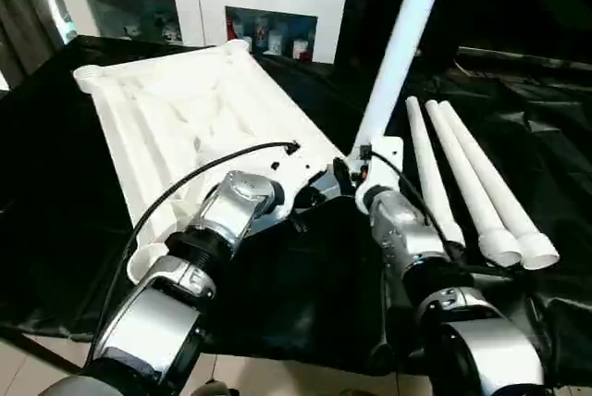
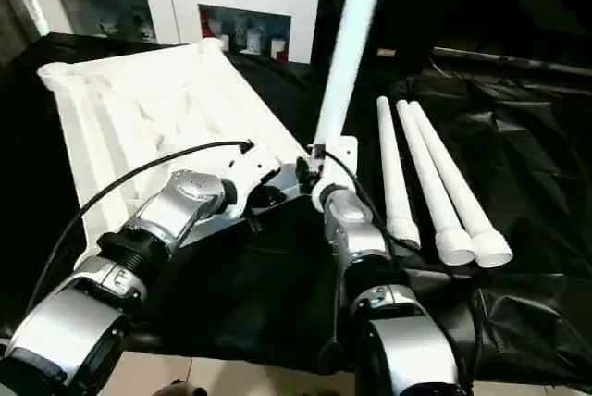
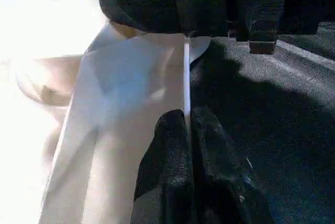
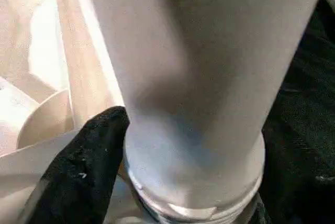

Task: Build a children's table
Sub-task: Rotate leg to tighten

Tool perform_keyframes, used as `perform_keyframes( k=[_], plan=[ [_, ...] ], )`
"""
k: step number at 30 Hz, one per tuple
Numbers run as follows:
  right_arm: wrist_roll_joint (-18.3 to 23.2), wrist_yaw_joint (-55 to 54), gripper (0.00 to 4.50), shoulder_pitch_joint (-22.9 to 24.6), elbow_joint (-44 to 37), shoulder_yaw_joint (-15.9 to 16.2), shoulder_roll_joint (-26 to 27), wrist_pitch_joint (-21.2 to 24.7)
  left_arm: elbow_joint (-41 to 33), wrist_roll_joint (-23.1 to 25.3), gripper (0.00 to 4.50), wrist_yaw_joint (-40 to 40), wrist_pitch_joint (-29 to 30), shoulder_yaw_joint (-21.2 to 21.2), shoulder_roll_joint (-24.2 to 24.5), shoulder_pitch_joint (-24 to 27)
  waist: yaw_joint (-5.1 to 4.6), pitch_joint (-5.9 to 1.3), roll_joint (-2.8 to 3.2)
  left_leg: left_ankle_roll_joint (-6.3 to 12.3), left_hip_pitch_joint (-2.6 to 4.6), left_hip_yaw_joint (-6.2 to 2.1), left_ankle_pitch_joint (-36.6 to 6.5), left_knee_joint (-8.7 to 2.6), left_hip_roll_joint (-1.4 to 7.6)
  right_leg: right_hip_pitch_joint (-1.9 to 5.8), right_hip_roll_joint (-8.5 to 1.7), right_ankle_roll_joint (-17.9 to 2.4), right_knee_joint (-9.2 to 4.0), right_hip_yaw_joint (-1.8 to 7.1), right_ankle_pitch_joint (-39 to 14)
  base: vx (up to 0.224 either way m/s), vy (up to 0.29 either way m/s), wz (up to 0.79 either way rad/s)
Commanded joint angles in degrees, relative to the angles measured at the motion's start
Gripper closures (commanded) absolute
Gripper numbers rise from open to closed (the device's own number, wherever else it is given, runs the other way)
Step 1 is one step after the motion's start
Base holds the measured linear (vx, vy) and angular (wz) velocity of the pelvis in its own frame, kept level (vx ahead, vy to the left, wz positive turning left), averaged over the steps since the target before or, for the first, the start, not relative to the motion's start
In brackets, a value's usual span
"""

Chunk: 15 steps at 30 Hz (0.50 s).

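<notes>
At the right of the upturned tabletop (image 1: pixel 176 109), a corner socket (image 4: pixel 157 203) takes one upright leg (image 1: pixel 398 54). Right gripper (image 1: pixel 356 172) reaches in low, fingers (image 4: pixel 84 166) spread around the leg's base, grip unclear. Left gripper (image 3: pixel 186 130) angles in from eight o'clock, clamped tight on the tabletop's thin rim. Three spare legs (image 1: pixel 472 183) lie at three o'clock on black cloth (image 1: pixel 305 285).

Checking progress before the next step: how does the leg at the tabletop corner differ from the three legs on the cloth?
The corner leg stands nearly upright at the tabletop corner; the three loose legs lie flat on the black cloth, side by side. The right gripper is at the corner leg's base; the loose legs lie untouched. All are white tapered tubes.
</notes>
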Motion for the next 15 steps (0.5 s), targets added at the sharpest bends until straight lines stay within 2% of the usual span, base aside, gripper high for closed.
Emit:
perform_keyframes(
  k=[1, 5, 7, 9, 10, 11, 15],
  plan=[
    [-0.6, 3.3, 0.86, -0.4, 2.2, 2.4, 1.7, 0.7, 1.1, 0.4, 4.5, 0.3, -1.5, -0.6, -0.7, -0.2, 0.1, -2.94, 0.57, -0.77, 1.01, -1.57, -20.6, -4.59, 3.08, 1.03, -5.11, -10.5, -5.33, 2.67, -16.7, 0.0, 0.0, 0.0],
    [-1.8, 7.7, 0.86, 0.2, 0.1, 4.4, -0.3, 0.4, 0.0, 0.1, 4.5, -2.1, -2.8, -1.0, 0.8, 0.9, 0.1, -2.86, 0.52, -0.31, 0.98, -1.6, -20.5, -4.65, 3.15, 1.12, -5.06, -10.6, -5.42, 2.59, -17.4, 0.0, 0.0, 0.0],
    [-2.3, 13.4, 0.86, 1.1, -3.0, 5.8, -3.6, 1.7, -1.3, -0.5, 4.5, -5.3, -4.3, -0.9, 2.9, 2.2, 0.22, -2.87, 0.5, -0.1, 0.92, -1.66, -19.6, -4.67, 3.15, 1.45, -4.97, -10.5, -5.37, 2.51, -16.9, 0.0, 0.0, 0.0],
    [-2.5, 15.4, 0.86, 1.4, -4.2, 6.3, -4.9, 2.2, -1.7, -0.6, 4.5, -6.5, -5.1, -0.9, 3.7, 2.7, 0.13, -3.03, 0.42, 0.95, 0.78, -1.35, -17.5, -4.42, 3.18, 1.49, -5.05, -11.4, -5.1, 2.73, -14.3, 0.0, 0.0, 0.0],
    [-2.7, 19.2, 0.86, 2.2, -6.7, 7.2, -7.5, 3.5, -2.5, -1.1, 4.5, -8.6, -6.4, -0.8, 5.0, 3.5, 0.26, -3.03, 0.22, 1.13, 0.76, -1.38, -16.5, -4.41, 3.17, 1.74, -4.99, -11.5, -5.03, 2.63, -13.5, 0.0, 0.0, 0.0],
    [-2.7, 19.2, 0.86, 2.2, -6.7, 7.2, -7.5, 3.5, -2.5, -1.1, 4.5, -8.6, -6.4, -0.8, 5.0, 3.5, 0.4, -3.13, 0.31, 1.78, 0.58, -1.28, -14.7, -4.27, 3.17, 1.91, -5.07, -11.9, -4.78, 2.69, -11.4, 0.0, 0.0, 0.0],
    [-3.8, 26.2, 0.86, 4.5, -11.2, 9.6, -12.4, 5.4, -3.9, -2.8, 4.5, -14.0, -8.1, -0.5, 7.1, 5.0, 0.68, -3.18, 0.32, 3.12, 0.62, -1.04, -11.3, -4.01, 3.22, 2.04, -4.95, -13.6, -4.33, 2.64, -6.6, 0.0, 0.0, 0.0]
  ],
)
